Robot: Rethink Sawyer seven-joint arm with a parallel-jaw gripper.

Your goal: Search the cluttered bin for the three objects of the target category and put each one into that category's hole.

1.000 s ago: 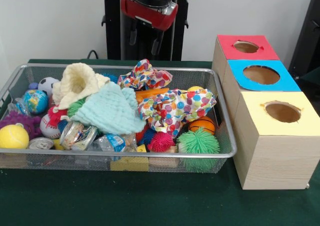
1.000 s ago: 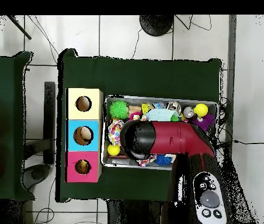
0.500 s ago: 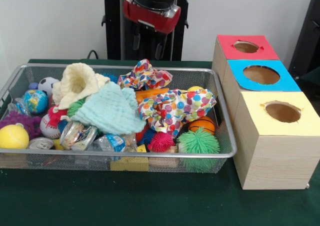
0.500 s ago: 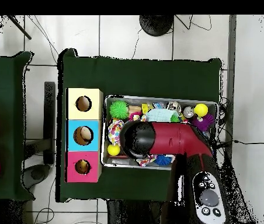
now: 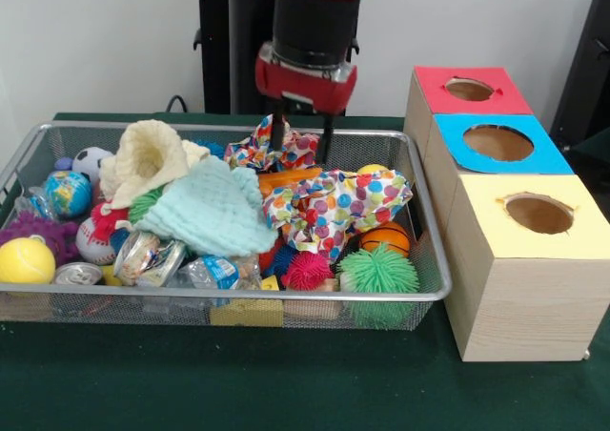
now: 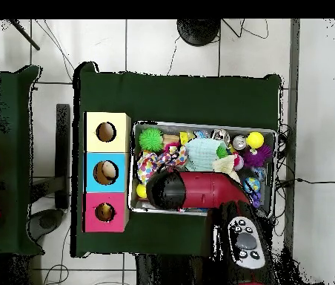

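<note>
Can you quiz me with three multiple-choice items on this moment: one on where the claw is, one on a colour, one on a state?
1. Where is the claw?
A. Over the yellow-topped box
B. Above the polka-dot cloth at the far side of the wire bin
C. Resting on the green tablecloth

2. What colour is the top of the middle box?
A. Blue
B. Red
C. Green

3. What state is the claw in?
A. Shut on a yellow ball
B. Shut on the mint cloth
C. Open, holding nothing

Answers:
1 B: the front view shows its tips just over the dotted cloth near the bin's far rim.
2 A: the blue top lies between the red box and the yellow box.
3 C: the two fingers stand apart with nothing between them.
</note>
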